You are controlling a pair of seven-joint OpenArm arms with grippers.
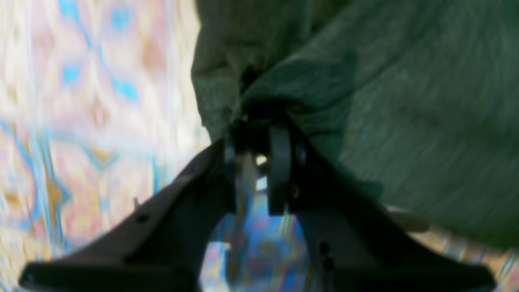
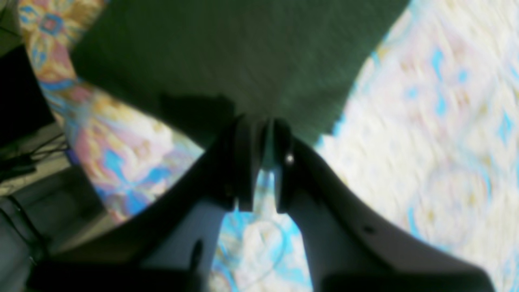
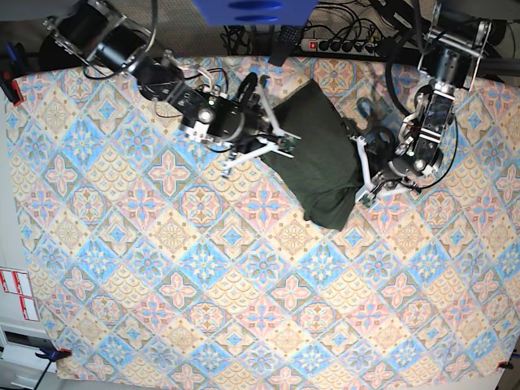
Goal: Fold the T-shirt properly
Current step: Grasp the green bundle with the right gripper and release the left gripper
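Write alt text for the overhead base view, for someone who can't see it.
Two black robot arms pinch opposite sides of a dark green T-shirt, partly lifted over a colourful patterned tablecloth. The right gripper grips one edge, the left gripper the other.

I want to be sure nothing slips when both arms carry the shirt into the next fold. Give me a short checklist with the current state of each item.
1. Left tool gripping fabric: ok. Its jaws are closed on a bunched edge of the T-shirt.
2. Right tool gripping fabric: ok. Its jaws pinch a flatter edge of the T-shirt.
3. Grips on opposite sides of the T-shirt: ok in the base view.
4. Shirt lying smooth: not ok. It is folded and partly lifted, with creases at its lower end.
5. Neck label and sleeves located: cannot tell; neither shows.
6. Patterned tablecloth below the shirt free for laying out: ok.
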